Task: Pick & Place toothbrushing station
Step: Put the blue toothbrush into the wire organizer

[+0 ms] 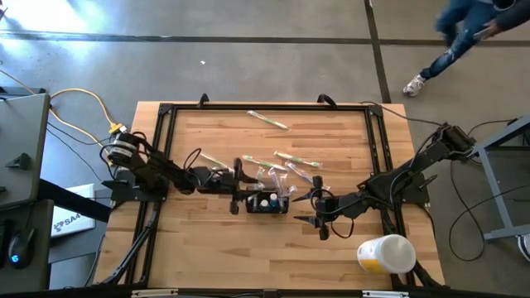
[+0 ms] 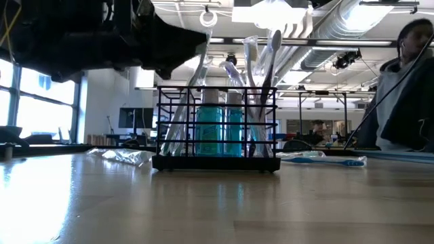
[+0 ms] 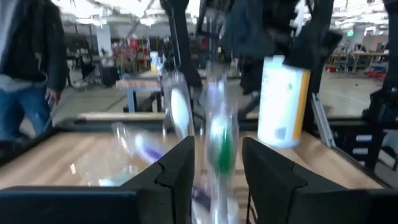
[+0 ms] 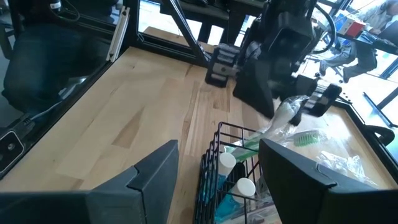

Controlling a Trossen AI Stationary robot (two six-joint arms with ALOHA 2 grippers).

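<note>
The toothbrushing station [image 1: 267, 202], a small black wire caddy, stands on the wooden table near its middle. It holds teal bottles [image 2: 217, 122] and several wrapped toothbrushes standing up. My left gripper [image 1: 240, 184] is at the caddy's left side, level and open. Its fingers [image 3: 180, 168] stand on either side of an upright wrapped toothbrush with a green part [image 3: 219, 143], with a gap on each side. My right gripper [image 1: 319, 213] hangs open just right of the caddy and slightly above it. The caddy [image 4: 230, 180] shows below and beyond its fingers.
Wrapped toothbrushes [image 1: 296, 159] lie on the table behind the caddy, and another [image 1: 267, 120] lies near the far edge. A white-and-yellow cup [image 1: 387, 253] lies at the near right corner. A black frame [image 1: 166, 116] borders the table. A person [image 1: 464, 33] walks beyond the far right.
</note>
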